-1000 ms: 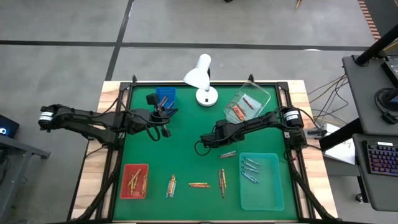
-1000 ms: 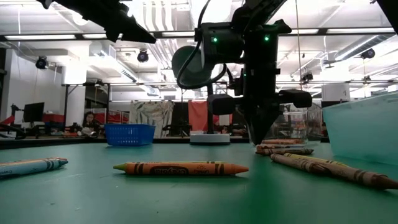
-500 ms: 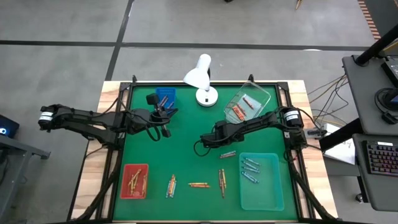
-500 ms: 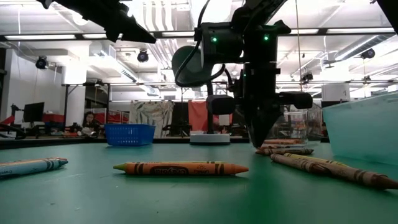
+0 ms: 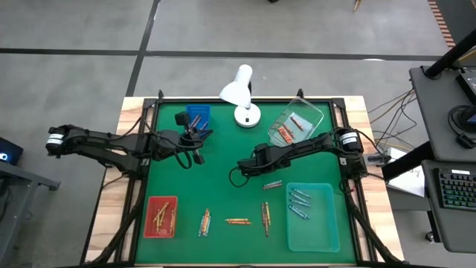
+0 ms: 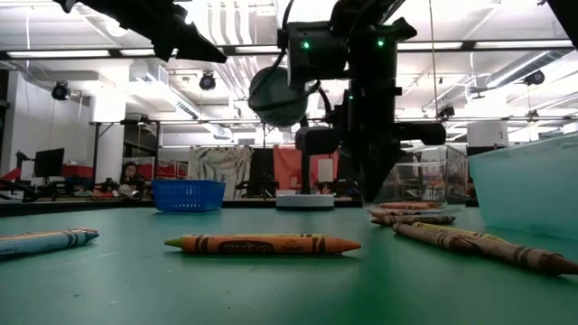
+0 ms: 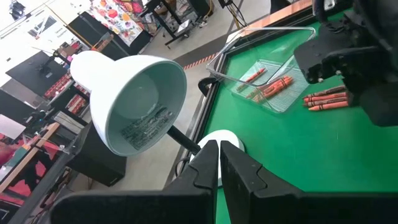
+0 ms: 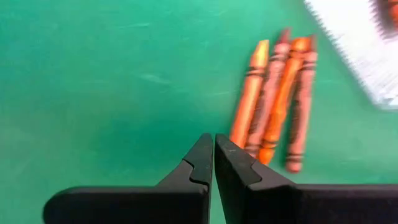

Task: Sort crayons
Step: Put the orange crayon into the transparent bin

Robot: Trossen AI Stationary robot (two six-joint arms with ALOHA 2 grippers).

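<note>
Your right gripper (image 5: 239,172) hangs over the middle of the green bench (image 5: 223,160), its jaws shut and holding nothing. Just beside it lie four orange-brown crayons (image 8: 273,106) in a tight row. More crayons (image 5: 238,221) lie loose along the near edge, between the red tray (image 5: 161,217) and the pale blue tray (image 5: 313,217). Your left gripper (image 5: 195,132), jaws pressed together and empty, waits by the blue basket (image 5: 198,114).
</note>
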